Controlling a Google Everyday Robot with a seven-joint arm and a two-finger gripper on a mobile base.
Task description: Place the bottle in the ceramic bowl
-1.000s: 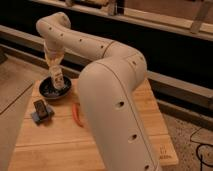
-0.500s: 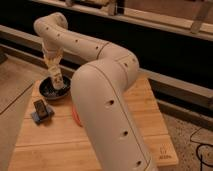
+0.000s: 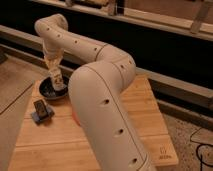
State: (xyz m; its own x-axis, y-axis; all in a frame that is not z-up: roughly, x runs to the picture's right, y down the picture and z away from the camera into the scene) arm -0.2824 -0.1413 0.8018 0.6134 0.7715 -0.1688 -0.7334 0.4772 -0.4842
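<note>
The ceramic bowl [image 3: 46,91] is dark and round and sits at the far left of the wooden table. My gripper [image 3: 54,70] hangs at a slight tilt over the bowl from the long white arm. It is shut on the pale whitish bottle [image 3: 58,81], which stands nearly upright with its lower end inside the bowl's rim. I cannot tell whether the bottle touches the bowl's bottom.
A small dark block on a grey-blue base [image 3: 41,110] stands in front of the bowl. A bit of the red chilli [image 3: 74,118] shows beside my arm's big white link [image 3: 107,115], which covers the middle of the wooden table [image 3: 145,117]. A dark railing runs behind.
The bottle has sunk a little lower into the bowl. My arm's big link has swung left and now hides most of the chilli.
</note>
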